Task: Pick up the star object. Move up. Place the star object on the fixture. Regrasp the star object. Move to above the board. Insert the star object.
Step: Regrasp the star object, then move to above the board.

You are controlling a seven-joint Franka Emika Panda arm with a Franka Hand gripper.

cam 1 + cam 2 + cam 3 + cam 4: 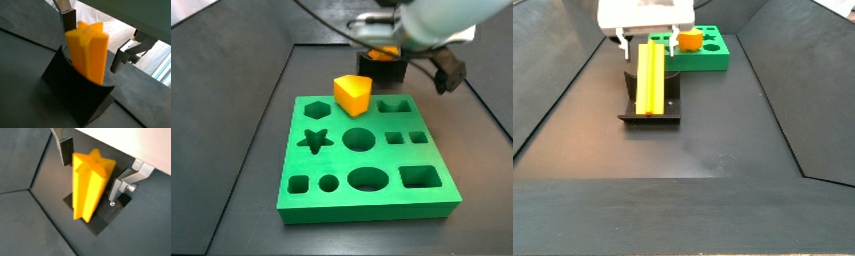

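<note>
The star object (651,75) is seen resting on the fixture (649,108), its long axis laid along the block and running away from the side camera toward the board (710,52). In both wrist views the same bar is shown end-on and foreshortened, with the five-pointed face (93,163) turned toward the wrist and the far end reaching the fixture's front edge (77,97). The gripper (93,170) is placed directly over the bar's rear end, near the board side. Its jaws are spread apart: one silver finger (65,150) is seen on one flank and the other finger (123,183) on the opposite flank, each with a visible gap to the plastic, so nothing is clamped. The jaws' closing line is thus set across the bar's width, not along its length, which is judged to suit a regrasp near that end. In a side view a stubby yellow wedge block (353,95) is seen on the green board (372,195), well apart from the star-shaped hole (317,140) where the bar must finally be stood upright.
</note>
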